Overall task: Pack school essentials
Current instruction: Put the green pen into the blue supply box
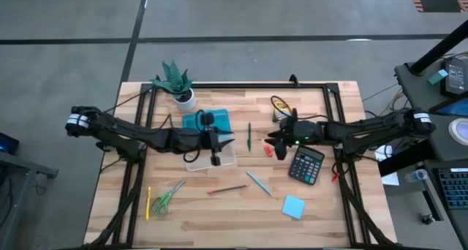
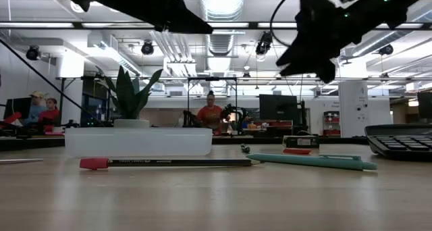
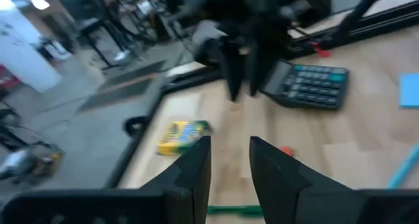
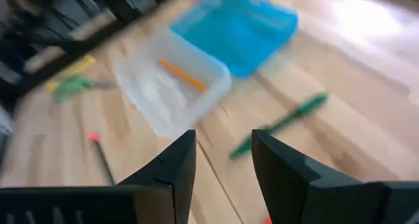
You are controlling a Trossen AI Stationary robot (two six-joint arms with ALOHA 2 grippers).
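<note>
The school essentials lie scattered on the wooden table (image 1: 219, 213): nearest the front edge are the green-handled scissors (image 1: 164, 199) and the square blue sticky pad (image 1: 293, 206), then a dark pencil with a red end (image 1: 227, 189) and a teal pen (image 1: 259, 183). Farther back, the clear plastic box (image 1: 210, 157) holds an orange pencil (image 4: 183, 74), with its blue lid (image 1: 206, 120) behind it and a green pen (image 1: 248, 135) beside it. Above the box the left gripper (image 1: 217, 142) hangs with fingers apart and empty, the right gripper (image 1: 274, 141) likewise near the black calculator (image 1: 306, 164), and the yellow-green crayon box (image 1: 281, 108) lies at the back.

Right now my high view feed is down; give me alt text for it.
Both arms reach toward mid-table: the left gripper is above a clear container by a blue lid, the right gripper beside a calculator. Scissors, pens, a blue sticky pad, a crayon box and a potted plant lie around them.
</note>
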